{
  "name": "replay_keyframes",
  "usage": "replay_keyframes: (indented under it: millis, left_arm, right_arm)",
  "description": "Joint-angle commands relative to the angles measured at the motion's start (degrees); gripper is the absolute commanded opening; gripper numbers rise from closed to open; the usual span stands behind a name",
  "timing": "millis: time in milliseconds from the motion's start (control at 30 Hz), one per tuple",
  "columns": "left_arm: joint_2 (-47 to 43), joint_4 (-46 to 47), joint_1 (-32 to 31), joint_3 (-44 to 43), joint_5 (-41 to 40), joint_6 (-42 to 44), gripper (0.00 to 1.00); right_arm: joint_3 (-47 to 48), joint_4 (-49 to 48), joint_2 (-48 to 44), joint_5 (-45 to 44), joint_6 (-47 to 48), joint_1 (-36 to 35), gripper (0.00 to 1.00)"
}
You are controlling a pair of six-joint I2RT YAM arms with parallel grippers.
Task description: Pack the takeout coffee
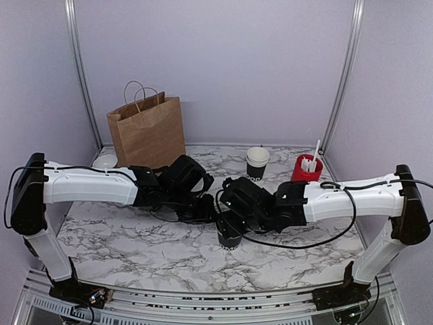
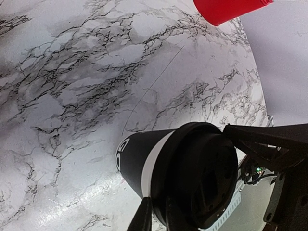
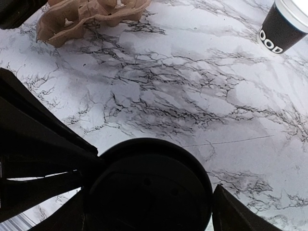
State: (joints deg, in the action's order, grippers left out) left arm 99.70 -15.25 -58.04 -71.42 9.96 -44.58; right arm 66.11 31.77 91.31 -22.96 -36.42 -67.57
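Observation:
The takeout coffee (image 1: 229, 238), a black paper cup with a white rim band and a black lid, stands on the marble table near the middle. In the left wrist view the cup body (image 2: 139, 159) and lid (image 2: 211, 178) fill the lower right. My left gripper (image 2: 159, 219) has its two thin fingers pinched on the lid's edge, one outside the rim and one on the lid's face. My right gripper (image 3: 154, 216) stands open over the lid (image 3: 149, 187), a finger on each side, with a gap showing on the right. Both grippers meet above the cup (image 1: 216, 211).
A brown paper bag (image 1: 147, 132) with handles stands at the back left. A stack of black cups (image 1: 257, 162) (image 3: 281, 24) and a red cup of white sticks (image 1: 306, 168) (image 2: 231, 9) stand at the back. A brown pulp carrier (image 3: 86, 17) lies beyond the coffee.

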Motion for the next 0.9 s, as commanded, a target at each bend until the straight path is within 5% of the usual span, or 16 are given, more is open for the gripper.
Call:
replay_keyframes:
  millis: [0, 867]
  left_arm:
    - [3.20, -6.55, -0.71, 1.49, -1.10, -0.29, 0.11]
    - [4.21, -4.39, -0.80, 1.67, 1.36, 0.72, 0.01]
  right_arm:
    - [-2.33, 4.17, 3.78, 2.66, 0.29, -1.14, 0.84]
    - [-8.55, 10.06, 5.34, 1.12, -6.66, -2.43, 0.86]
